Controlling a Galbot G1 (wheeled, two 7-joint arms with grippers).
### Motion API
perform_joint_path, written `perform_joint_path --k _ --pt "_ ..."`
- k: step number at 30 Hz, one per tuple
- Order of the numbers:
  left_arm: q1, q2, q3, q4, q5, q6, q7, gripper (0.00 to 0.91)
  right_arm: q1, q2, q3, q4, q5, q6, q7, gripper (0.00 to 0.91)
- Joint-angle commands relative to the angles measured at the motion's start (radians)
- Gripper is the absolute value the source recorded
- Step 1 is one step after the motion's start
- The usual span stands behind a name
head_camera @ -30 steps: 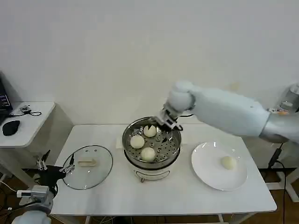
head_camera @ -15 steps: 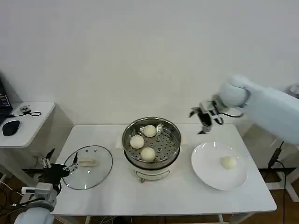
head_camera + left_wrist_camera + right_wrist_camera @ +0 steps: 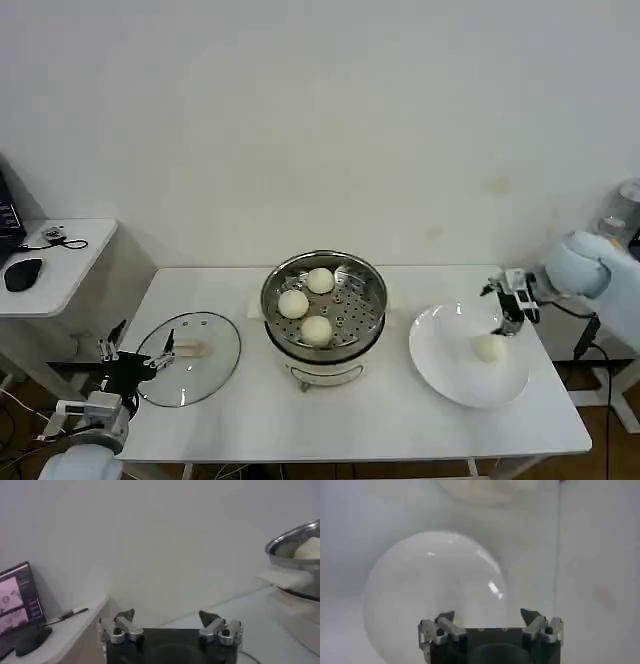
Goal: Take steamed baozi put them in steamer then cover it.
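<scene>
Now that the right hand point(image 3: 508, 300) has swung away from the steamer point(image 3: 324, 304) and hangs over the far rim of the white plate point(image 3: 446, 370), three steamed baozi point(image 3: 316, 329) lie on the perforated tray and the drop-off of the third is finished. Its fingers stand apart and hold nothing, as its wrist view shows, with the plate point(image 3: 410, 595) lying below them. The last bun point(image 3: 489, 347) sits alone on the plate, just beside that hand, so the next pick looks ready to begin.

A second ago this hand was above the steamer near the back bun; half a second ago it was in the air between steamer and plate. The buns have not shifted since.

The cover point(image 3: 188, 357) rests flat on the desk point(image 3: 380, 420) to the steamer's left. The left hand point(image 3: 137, 363) waits at the cover's outer edge, fingers spread and empty; it has crept slightly nearer the rim
</scene>
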Motion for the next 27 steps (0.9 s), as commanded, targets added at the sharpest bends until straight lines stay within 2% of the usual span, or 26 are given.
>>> perform_joint_path --k 1,8,23,27 --pt "-0.01 -0.001 0.003 0.013 0.002 -0.001 0.0 0.907 -0.263 0.001 0.189 -0.121 -0.096 -0.004 0.017 0.907" --pt "-0.003 -0.003 -0.002 0.011 0.005 0.0 -0.001 0.907 -0.252 0.102 0.189 -0.217 -0.122 0.009 0.016 0.907" --pt "0.006 -0.011 -0.01 0.009 0.009 -0.001 0.0 0.907 -0.246 0.217 0.173 -0.296 -0.143 0.026 0.025 0.907" --pt "0.007 -0.015 -0.01 0.01 0.009 -0.002 0.0 0.907 -0.244 0.227 0.172 -0.307 -0.158 0.027 0.022 0.867"
